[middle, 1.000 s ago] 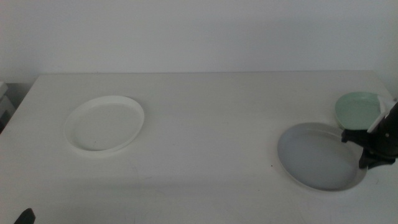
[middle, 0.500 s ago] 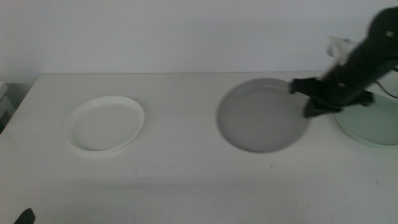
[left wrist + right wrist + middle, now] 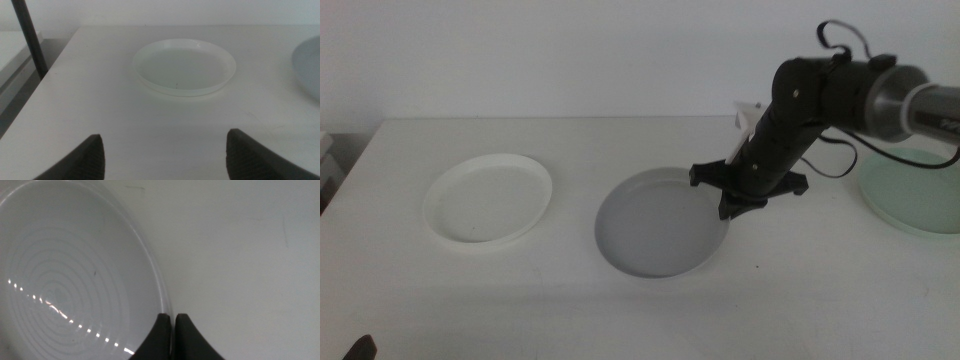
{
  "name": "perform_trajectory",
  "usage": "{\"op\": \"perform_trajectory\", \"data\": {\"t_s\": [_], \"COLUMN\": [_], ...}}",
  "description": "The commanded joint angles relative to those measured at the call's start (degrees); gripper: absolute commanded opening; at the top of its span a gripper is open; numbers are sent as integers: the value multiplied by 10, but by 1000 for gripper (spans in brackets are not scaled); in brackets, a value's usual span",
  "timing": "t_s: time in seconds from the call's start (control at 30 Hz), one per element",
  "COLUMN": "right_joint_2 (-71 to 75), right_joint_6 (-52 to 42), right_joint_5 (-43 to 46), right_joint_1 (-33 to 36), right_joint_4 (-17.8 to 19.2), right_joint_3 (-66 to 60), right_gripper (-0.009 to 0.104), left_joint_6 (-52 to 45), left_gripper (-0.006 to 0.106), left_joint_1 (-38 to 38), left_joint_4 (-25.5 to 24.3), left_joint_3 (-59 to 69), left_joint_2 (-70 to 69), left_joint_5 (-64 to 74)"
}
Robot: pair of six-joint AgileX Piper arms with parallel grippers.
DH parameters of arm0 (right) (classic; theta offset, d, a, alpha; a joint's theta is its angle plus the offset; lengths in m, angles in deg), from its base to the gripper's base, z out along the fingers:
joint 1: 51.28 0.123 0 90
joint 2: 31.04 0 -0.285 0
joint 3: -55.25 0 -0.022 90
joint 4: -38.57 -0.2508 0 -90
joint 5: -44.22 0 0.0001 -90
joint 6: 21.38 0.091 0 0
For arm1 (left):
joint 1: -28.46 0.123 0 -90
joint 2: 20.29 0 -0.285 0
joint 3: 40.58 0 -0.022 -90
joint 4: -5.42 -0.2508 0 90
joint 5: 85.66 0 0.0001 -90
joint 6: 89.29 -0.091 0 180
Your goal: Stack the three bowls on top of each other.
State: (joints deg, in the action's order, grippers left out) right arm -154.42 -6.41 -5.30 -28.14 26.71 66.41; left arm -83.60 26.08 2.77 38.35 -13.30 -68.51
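on the worktop (image 3: 620,310) we see three bowls well apart in a row: one bowl (image 3: 488,197) at left, a second bowl (image 3: 655,224) in the middle, a third bowl (image 3: 912,190) at the right edge. the right end effector (image 3: 728,196) grips the middle one's right rim.

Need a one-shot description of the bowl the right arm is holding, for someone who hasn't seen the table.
On the white table, look at the middle of the three shallow bowls in the row. It is the grey bowl, between the white bowl on the left and the mint bowl at the right edge. Only this one has the right gripper pinching its rim.
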Motion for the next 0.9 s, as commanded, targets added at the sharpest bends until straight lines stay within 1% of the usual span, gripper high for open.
{"op": "perform_trajectory", "data": {"t_s": [0.0, 0.23, 0.3, 0.37, 0.47, 0.6, 0.67, 0.73, 0.8, 0.87], "right_joint_2": [17, -19, -22, -23, -23, -6, 18, 49, 77, 98], "right_joint_6": [-1, -21, -21, -23, -23, -23, -23, -23, -23, -30], "right_joint_5": [25, 29, 31, 34, 41, 29, 16, 2, -20, -54], "right_joint_1": [0, 0, 0, 0, 0, -1, -6, -16, -30, -57], "right_joint_4": [-2, -2, -2, -2, -3, -7, 5, 32, 62, 85], "right_joint_3": [21, 21, 21, 19, 19, 22, 27, 34, 48, 72], "right_gripper": [-1, -1, 1, 6, 18, 43, 54, 63, 68, 69], "left_joint_6": [7, 7, 7, 7, 7, 7, 7, 7, 7, 7], "left_gripper": [81, 81, 81, 81, 81, 81, 81, 81, 81, 81], "left_joint_1": [1, 1, 1, 1, 1, 1, 1, 1, 1, 1], "left_joint_4": [3, 3, 3, 3, 3, 3, 3, 3, 3, 3], "left_joint_3": [-2, -2, -2, -2, -2, -2, -2, -2, -2, -2], "left_joint_2": [-8, -8, -8, -8, -8, -8, -8, -8, -8, -8], "left_joint_5": [-45, -45, -45, -45, -45, -45, -45, -45, -45, -45]}}
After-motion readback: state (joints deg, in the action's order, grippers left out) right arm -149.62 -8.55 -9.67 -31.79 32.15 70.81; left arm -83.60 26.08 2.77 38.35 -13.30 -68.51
